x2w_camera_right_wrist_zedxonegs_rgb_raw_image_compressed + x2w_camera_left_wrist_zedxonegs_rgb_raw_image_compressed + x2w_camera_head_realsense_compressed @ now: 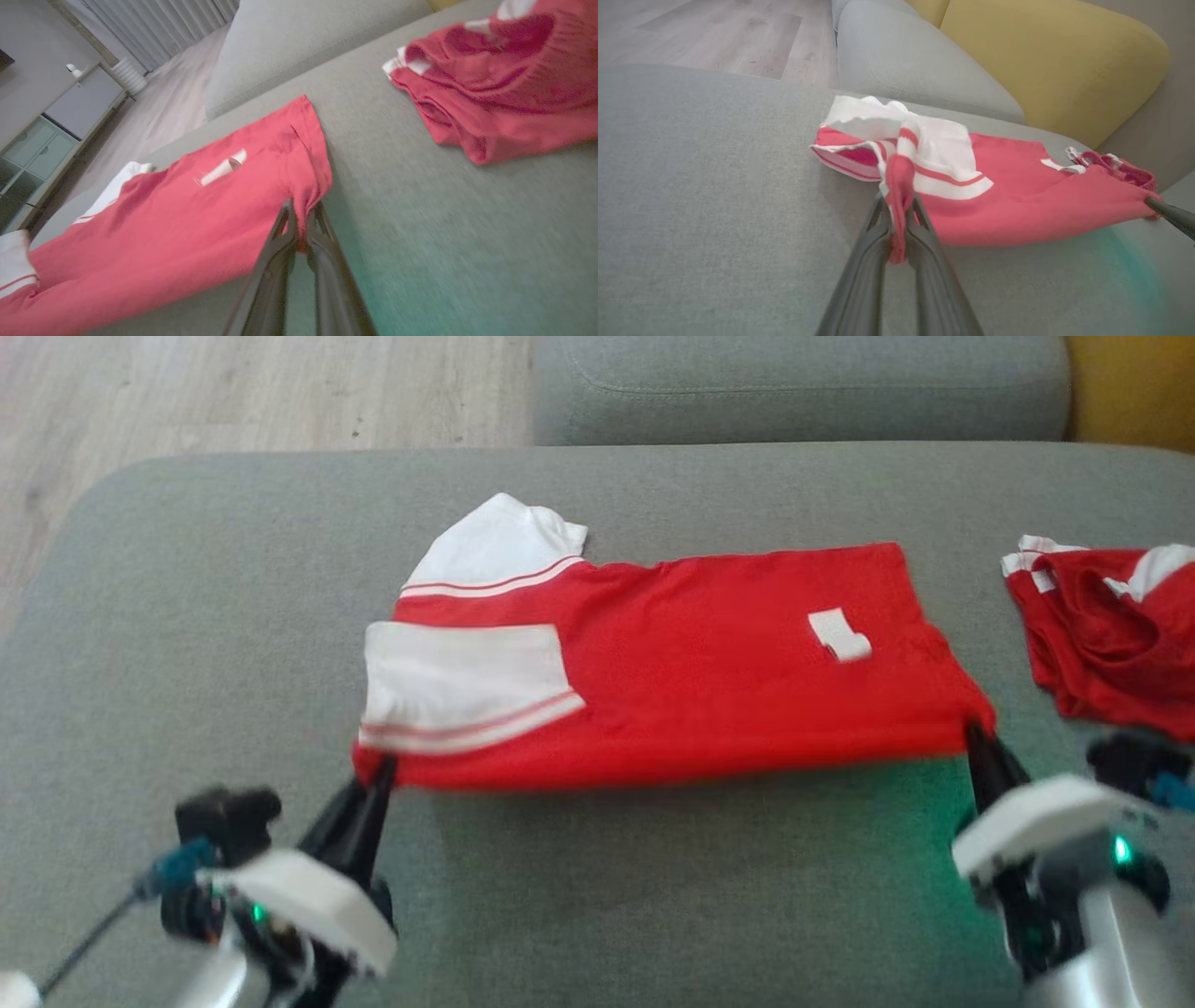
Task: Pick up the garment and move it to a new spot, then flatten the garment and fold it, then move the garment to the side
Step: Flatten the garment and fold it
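Grey fabric sofa seat [187, 616] lies beneath all. Nearest, at seven o'clock, the left gripper [378, 777] is pinched on the near shoulder corner of the red jersey shirt with white striped sleeves [700, 681]; at four o'clock the right gripper [976, 735] clamps its near hem corner. The shirt lies spread at centre. Spreading seems in hand: next, both corners need letting go. At three o'clock sits a crumpled red-and-white cloth pile [1111, 635].

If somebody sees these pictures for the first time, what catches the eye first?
A red shirt with white sleeves lies spread on the grey couch. The left hand and the right hand each pinch one near corner. Another red garment lies crumpled at the right.
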You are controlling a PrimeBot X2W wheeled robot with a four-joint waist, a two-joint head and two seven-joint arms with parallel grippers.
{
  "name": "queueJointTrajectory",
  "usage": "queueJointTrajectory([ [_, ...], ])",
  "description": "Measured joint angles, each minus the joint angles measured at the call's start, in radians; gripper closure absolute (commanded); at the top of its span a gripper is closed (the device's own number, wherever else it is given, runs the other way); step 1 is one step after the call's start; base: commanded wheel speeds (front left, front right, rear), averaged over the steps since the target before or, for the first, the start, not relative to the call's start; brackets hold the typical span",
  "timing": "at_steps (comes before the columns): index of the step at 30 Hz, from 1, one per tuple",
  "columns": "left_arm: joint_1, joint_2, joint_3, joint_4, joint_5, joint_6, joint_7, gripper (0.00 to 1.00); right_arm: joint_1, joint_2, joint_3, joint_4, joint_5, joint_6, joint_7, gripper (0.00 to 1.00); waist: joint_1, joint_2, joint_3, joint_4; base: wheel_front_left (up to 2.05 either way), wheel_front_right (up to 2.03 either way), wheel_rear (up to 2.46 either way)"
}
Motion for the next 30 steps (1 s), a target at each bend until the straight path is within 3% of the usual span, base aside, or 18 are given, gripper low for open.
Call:
queueJointTrajectory([
  [7,0.175,0.002,-0.019,-0.020,-0.009,0.038,-0.012,1.00,0.191,0.002,0.005,-0.075,0.026,0.000,0.000,1.00,0.0000,0.0000,0.019,-0.025,0.00,0.00,0.00],
  [13,0.184,0.000,-0.020,0.007,-0.013,0.043,-0.032,1.00,0.233,0.002,0.028,-0.101,0.046,0.000,-0.016,1.00,0.0000,0.0000,0.034,-0.038,0.00,0.00,0.00],
  [14,0.184,0.001,-0.020,0.014,-0.013,0.043,-0.033,0.99,0.241,0.002,0.032,-0.107,0.049,0.000,-0.021,0.82,0.0000,0.0000,0.035,-0.039,0.00,0.00,0.00],
  [16,0.184,0.001,-0.019,0.026,-0.010,0.044,-0.042,0.00,0.251,0.002,0.034,-0.108,0.054,0.000,-0.027,0.07,0.0000,0.0000,0.034,-0.042,0.00,0.00,0.00],
  [17,0.184,0.002,-0.018,0.033,-0.007,0.044,-0.046,0.00,0.255,0.002,0.033,-0.109,0.054,0.000,-0.032,0.00,0.0000,0.0000,0.033,-0.043,0.00,0.00,0.00],
  [22,0.162,0.015,-0.012,0.035,0.006,0.043,-0.059,0.00,0.273,0.002,0.029,-0.126,0.053,0.000,-0.041,0.00,0.0000,0.0000,0.031,-0.047,0.00,0.00,0.00],
  [30,-0.064,0.141,0.039,-0.042,0.069,0.027,0.016,0.00,0.231,0.002,0.025,-0.245,-0.011,0.000,-0.048,0.00,0.0000,0.0000,0.067,-0.064,0.00,0.00,0.00],
])
